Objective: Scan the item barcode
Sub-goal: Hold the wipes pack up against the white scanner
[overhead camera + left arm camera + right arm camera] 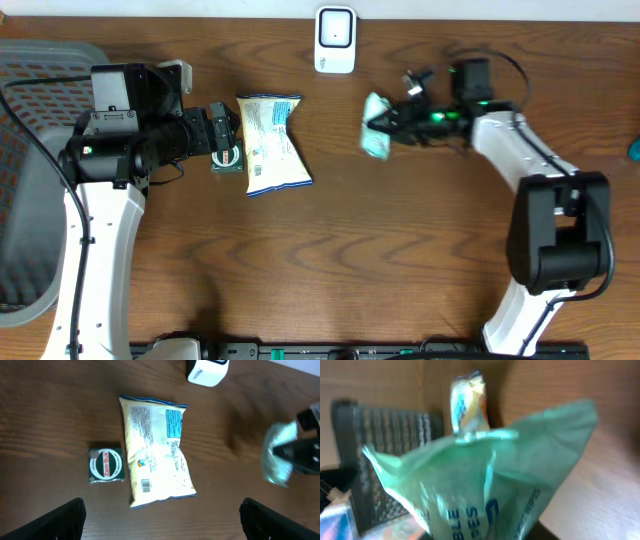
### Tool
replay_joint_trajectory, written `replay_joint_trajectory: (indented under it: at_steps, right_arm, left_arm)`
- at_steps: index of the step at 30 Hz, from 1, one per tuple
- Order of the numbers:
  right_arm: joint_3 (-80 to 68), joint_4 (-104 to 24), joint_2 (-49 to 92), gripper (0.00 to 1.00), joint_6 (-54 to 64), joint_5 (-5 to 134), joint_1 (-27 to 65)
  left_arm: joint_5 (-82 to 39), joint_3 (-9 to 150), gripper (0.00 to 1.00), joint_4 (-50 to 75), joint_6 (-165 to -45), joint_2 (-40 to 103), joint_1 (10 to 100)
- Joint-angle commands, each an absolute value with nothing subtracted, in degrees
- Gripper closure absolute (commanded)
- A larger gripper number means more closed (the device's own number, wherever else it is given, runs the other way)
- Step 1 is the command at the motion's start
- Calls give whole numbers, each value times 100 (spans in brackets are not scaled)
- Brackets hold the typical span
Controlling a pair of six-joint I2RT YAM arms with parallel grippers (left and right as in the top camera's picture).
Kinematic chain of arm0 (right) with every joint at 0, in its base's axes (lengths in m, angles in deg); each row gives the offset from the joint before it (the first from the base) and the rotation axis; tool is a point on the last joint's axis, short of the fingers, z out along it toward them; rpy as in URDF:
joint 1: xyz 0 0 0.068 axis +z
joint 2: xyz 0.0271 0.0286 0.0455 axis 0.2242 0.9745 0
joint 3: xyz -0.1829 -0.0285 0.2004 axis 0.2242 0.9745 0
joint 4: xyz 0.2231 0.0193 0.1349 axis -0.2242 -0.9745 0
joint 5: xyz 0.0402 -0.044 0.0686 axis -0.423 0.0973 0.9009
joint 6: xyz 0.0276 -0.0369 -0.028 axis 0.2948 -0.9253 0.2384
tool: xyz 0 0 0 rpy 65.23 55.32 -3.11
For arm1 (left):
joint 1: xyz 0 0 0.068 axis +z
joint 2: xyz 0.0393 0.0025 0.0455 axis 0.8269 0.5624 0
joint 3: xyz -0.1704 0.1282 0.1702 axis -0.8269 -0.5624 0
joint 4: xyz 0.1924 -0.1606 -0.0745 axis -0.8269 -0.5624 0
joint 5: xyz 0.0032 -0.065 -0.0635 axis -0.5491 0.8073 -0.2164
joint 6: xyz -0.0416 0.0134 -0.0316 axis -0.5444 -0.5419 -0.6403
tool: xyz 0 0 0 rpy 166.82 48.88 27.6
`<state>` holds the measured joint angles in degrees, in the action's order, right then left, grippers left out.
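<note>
My right gripper [388,124] is shut on a pale green wipes packet [375,140], held above the table a little right of and below the white scanner [335,40]. In the right wrist view the packet [485,480] fills the frame, blurred, with dark lettering; no barcode shows on it and my fingers are hidden behind it. My left gripper [162,527] hangs open over the table near a yellow-white snack bag [157,452], whose barcode [145,485] faces up. In the overhead view the left gripper [225,140] sits at the bag's [272,143] left edge.
A small green Zam-Buk box [105,465] lies just left of the snack bag. A grey mesh basket [30,180] stands at the table's far left. A teal object [634,150] peeks in at the right edge.
</note>
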<state>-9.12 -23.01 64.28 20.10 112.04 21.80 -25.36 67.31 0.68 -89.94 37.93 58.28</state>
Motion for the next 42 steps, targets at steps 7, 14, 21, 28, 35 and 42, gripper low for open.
replay_joint_trajectory:
  at_steps: [7,14,21,28,35,42]
  right_arm:
    - [-1011,416,6442,98,3652,8601,3155]
    - [-1601,411,6444,98,3770,7182,3347]
    - [-2646,33,6527,97,3481,6140,3347]
    - [-3651,-78,7316,96,3538,6002,3391]
    - [-4702,-634,8391,96,3649,6004,3397]
    - [-5223,-1204,8870,97,3645,5980,3399]
  left_arm:
    - [-2577,6740,2,70,-8919,3808,5822]
    - [-2577,6740,2,70,-8919,3808,5822]
    - [-2577,6740,3,70,-8919,3808,5822]
    - [-2577,6740,2,72,-8919,3808,5822]
    - [-2577,6740,2,70,-8919,3808,5822]
    - [-2577,6740,2,70,-8919,3808,5822]
